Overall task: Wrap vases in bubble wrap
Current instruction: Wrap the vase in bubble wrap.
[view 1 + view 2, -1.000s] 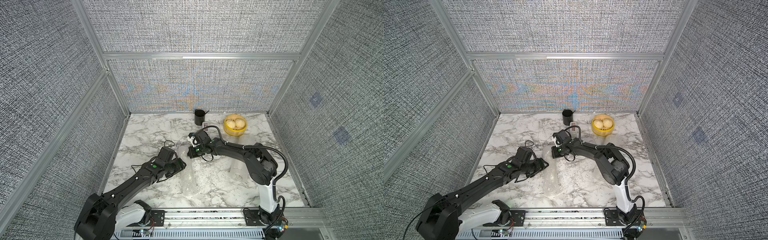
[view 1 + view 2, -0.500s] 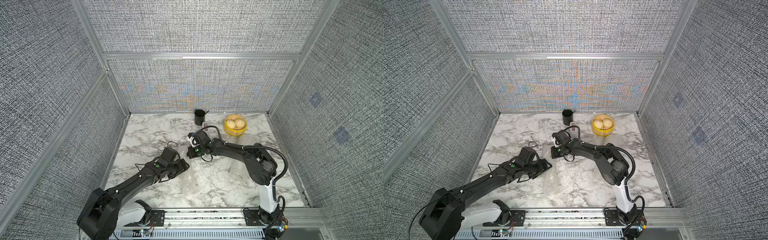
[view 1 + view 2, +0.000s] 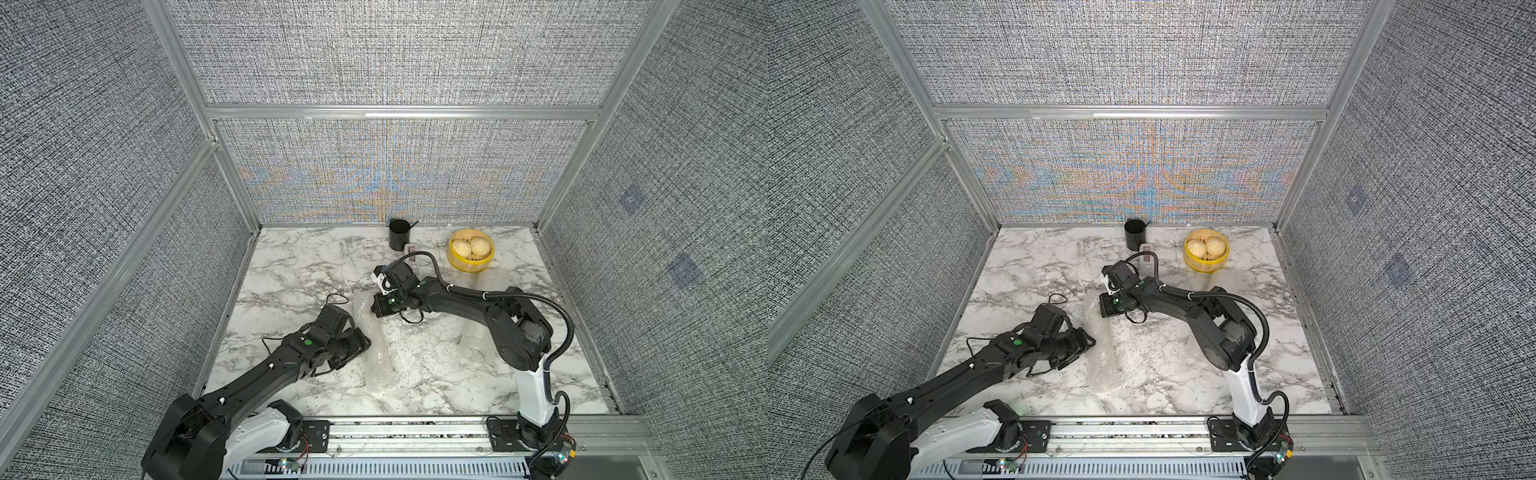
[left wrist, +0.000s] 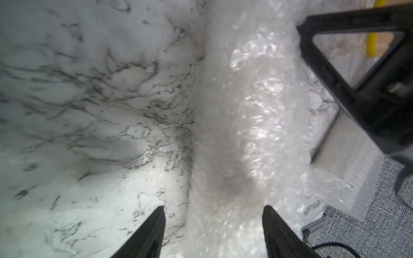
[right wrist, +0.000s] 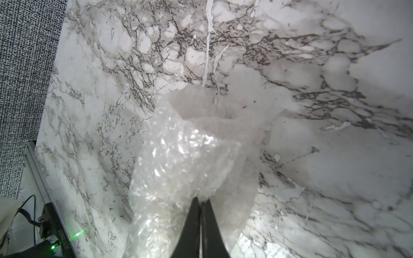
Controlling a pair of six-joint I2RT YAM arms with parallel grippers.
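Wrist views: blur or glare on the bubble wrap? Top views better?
Left wrist: soft all over, veins of the marble table smeared, bright glints on the bubble wrap. Right wrist: marble sharper, strong glare on the wrap. Both top views: sharp, but the clear wrap nearly vanishes against the white marble; coloured moiré on the back wall.

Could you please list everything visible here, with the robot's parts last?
marble table: one, white with grey veins, under everything
black cup: one, black, back edge
small object: one, brownish, by the cup; too small to identify
yellow basket: one, yellow, back edge beside the cup
buns: two, pale cream, inside the basket
bubble wrap: one rolled bundle, clear, mid-table between the arms
clear plastic piece: one, translucent, by the right arm's elbow; unclear what
left hand: one, black, open, at the roll's side
right hand: one, black, shut on the bubble wrap's far end
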